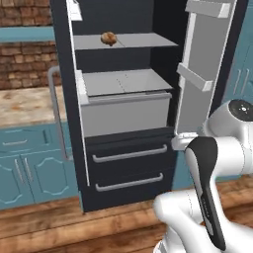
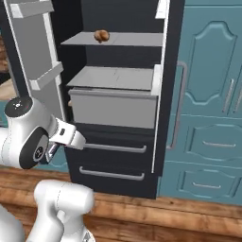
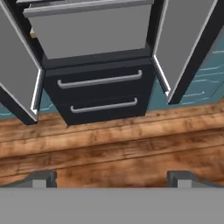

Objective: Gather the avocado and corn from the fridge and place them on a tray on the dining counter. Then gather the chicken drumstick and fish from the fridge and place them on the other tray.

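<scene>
The fridge (image 1: 123, 148) stands with both upper doors swung wide, a tall charcoal-black box with pale grey shelves inside and two flat black drawers below, each crossed by a long grey bar handle. On the upper shelf of the fridge, toward its left side, sits the chicken drumstick (image 1: 108, 38), a lumpy golden-brown piece with glossy skin; it lies alone on the smooth grey shelf board. Below that shelf is a second grey shelf (image 1: 123, 81) and under it a boxy pale grey bin front (image 1: 126, 113) that spans the fridge's width.

The right door (image 1: 202, 69) of the fridge carries slim grey door racks on its inner face and hangs out toward the robot's arm, whose white elbow and dark joint rise just in front of it in the left base view. The right door (image 2: 168, 85) in the right base view shows only its thin edge with a grey bar handle (image 2: 178, 104) beside it. Teal panelled cabinets (image 2: 212, 118) flank the fridge on both sides, and left of the fridge a beige marbled tabletop (image 1: 24, 104) runs under a red brick wall (image 1: 24, 59). The floor (image 3: 113, 144) before the fridge is glossy brown wood planking.

In the hand view the gripper (image 3: 112, 178) points down at the fridge's two drawers, its dark fingers (image 3: 41, 178) set wide apart with nothing between them.
</scene>
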Robot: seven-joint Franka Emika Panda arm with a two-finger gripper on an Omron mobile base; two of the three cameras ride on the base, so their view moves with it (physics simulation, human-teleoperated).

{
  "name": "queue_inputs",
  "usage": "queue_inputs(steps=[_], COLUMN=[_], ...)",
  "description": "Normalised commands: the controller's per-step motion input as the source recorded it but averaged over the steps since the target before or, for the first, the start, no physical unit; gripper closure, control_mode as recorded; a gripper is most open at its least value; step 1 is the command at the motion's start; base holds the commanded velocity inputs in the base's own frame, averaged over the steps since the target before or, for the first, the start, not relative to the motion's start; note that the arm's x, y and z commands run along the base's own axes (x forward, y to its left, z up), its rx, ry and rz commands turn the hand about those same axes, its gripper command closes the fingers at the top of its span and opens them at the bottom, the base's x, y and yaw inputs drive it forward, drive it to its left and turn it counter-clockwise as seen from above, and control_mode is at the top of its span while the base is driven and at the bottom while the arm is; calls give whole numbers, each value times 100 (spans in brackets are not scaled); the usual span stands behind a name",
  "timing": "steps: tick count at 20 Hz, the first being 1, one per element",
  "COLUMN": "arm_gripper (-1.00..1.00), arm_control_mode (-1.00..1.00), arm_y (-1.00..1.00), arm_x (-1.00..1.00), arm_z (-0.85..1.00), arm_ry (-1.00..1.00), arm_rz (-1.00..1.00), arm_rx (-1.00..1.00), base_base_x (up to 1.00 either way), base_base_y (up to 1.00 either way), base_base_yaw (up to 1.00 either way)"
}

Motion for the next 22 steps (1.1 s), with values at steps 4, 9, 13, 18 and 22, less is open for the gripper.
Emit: queue_inputs(steps=[4,9,13,18,22], arm_gripper=[-100,-100,-100,-100,-100], arm_control_mode=[100,100,100,100,-100], arm_y=[0,0,0,0,0], arm_x=[0,0,0,0,71], arm_z=[0,0,0,0,76], arm_ry=[0,0,0,0,-7], arm_rz=[0,0,0,0,5], arm_rx=[0,0,0,0,0], base_base_x=[100,100,100,81,0], base_base_y=[0,0,0,0,0], base_base_yaw=[0,0,0,2,0])
